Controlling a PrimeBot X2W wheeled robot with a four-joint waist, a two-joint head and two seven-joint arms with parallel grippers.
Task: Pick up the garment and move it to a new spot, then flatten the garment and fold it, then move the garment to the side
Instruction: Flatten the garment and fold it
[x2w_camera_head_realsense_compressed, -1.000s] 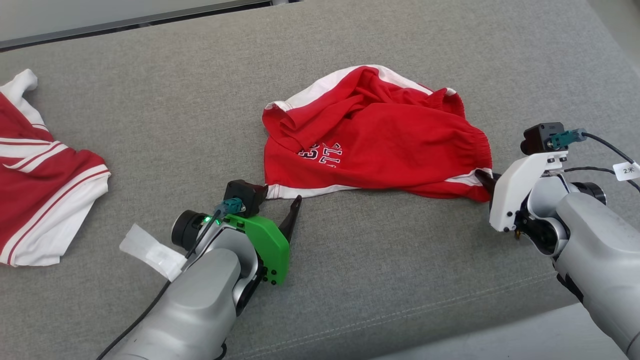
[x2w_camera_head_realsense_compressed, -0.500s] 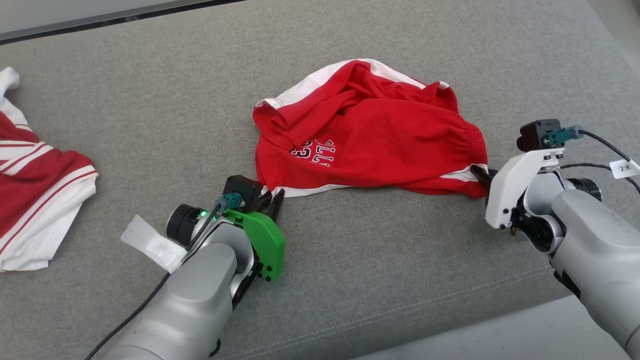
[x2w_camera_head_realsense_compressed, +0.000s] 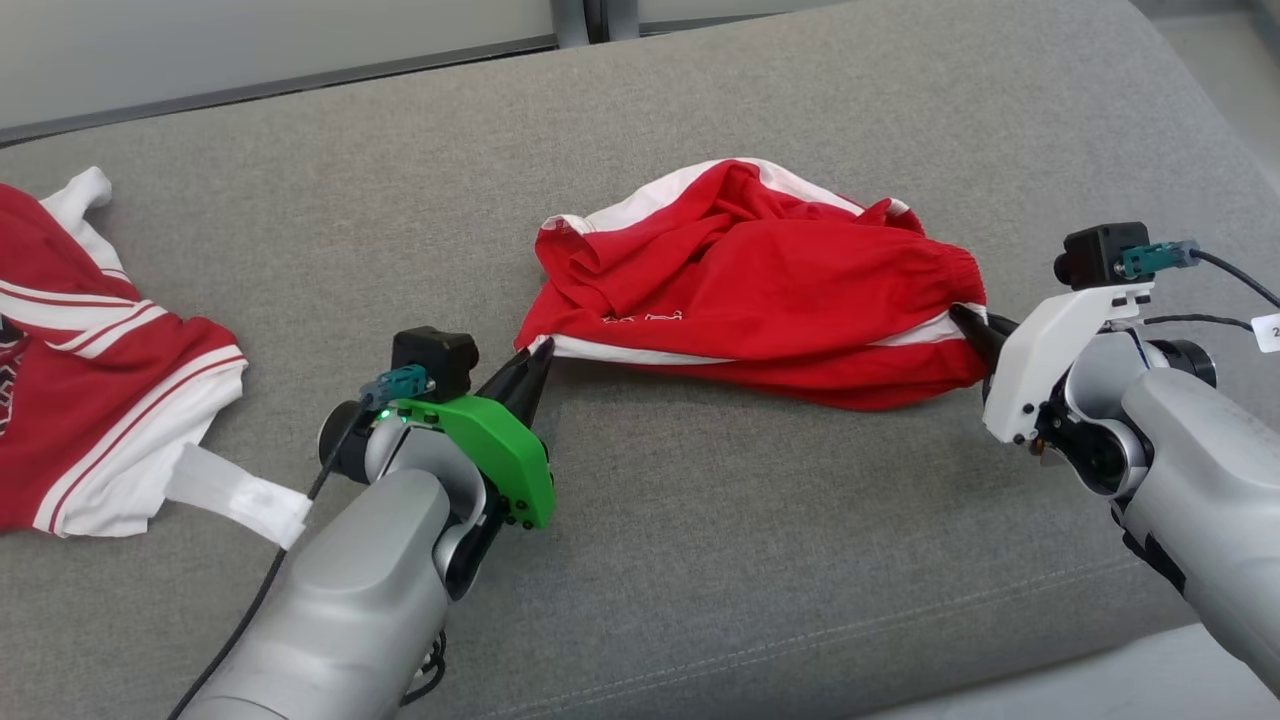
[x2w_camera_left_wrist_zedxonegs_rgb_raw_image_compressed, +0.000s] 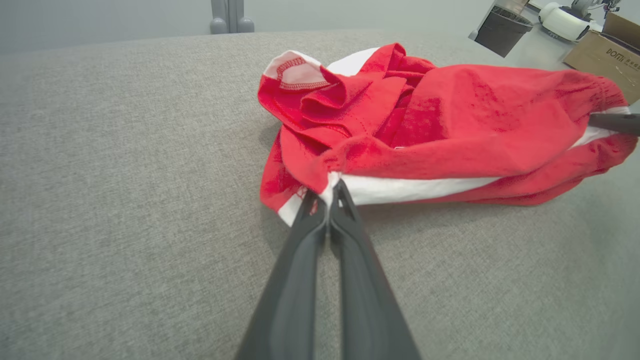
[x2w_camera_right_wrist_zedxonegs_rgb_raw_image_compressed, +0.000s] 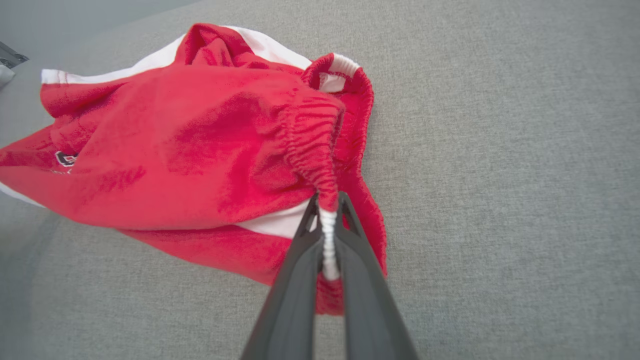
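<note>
- Grey woven upholstery (x2w_camera_head_realsense_compressed: 700, 560) spreads across the head view, with a pale wall (x2w_camera_head_realsense_compressed: 250, 40) along the 12 o'clock edge.
- Red, white-trimmed shorts (x2w_camera_head_realsense_compressed: 780, 290) lie crumpled on it, just off centre toward 1 o'clock, drawn out lengthwise between the two arms.
- On the green-mounted wrist, the left gripper (x2w_camera_head_realsense_compressed: 540, 352) meets the shorts at their 8 o'clock corner. Its fingers are clenched on the white hem there, as the left wrist view shows plainly.
- At the shorts' 3 o'clock end, the right gripper (x2w_camera_head_realsense_compressed: 962, 318) has its fingers pinched together on the gathered elastic waistband. In the right wrist view a white strip of cloth sits squeezed between them.
- White lettering (x2w_camera_head_realsense_compressed: 640, 318) on the shorts' front, toward their 7 o'clock side, is mostly lost in a fold and cannot be read.
- At 9 o'clock, well apart from the shorts, lies a red-and-white jersey (x2w_camera_head_realsense_compressed: 90, 400).
- Just beside the jersey's 5 o'clock hem, a white tag (x2w_camera_head_realsense_compressed: 240, 495) hangs on the left arm's cable.
</note>
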